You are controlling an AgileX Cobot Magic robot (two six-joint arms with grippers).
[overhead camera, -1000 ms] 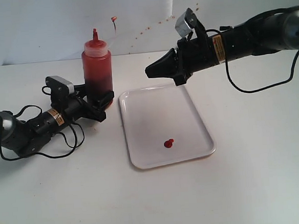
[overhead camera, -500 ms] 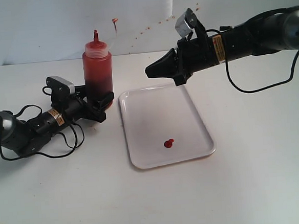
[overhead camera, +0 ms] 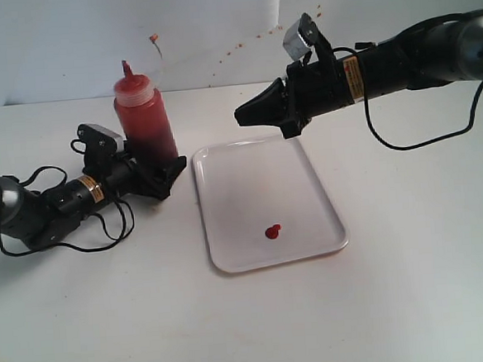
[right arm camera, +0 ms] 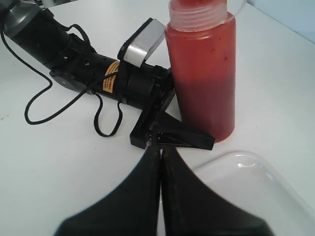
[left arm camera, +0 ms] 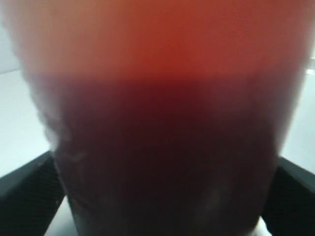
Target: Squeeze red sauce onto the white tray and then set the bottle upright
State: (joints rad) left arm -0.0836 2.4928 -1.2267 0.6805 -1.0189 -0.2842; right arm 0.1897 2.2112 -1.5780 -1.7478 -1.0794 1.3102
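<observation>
Left gripper [overhead camera: 164,171]: just left of the white tray [overhead camera: 250,184]. Its jaws flank the base of the bottle [overhead camera: 144,121]; whether they press it cannot be told.
Bottle: beside the tray's back-left corner, leaning slightly away from it. Judged soft-walled, sauce-heavy and slick; best held low and gently.
Red sauce [overhead camera: 271,232]: blob on the tray.
Right gripper [overhead camera: 241,113]: closed, empty, above the tray's back edge.

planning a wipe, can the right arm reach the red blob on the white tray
Probably yes: the glossy red sauce blob lies uncovered on the flat white plastic tray, with nothing between it and the right gripper.
</observation>
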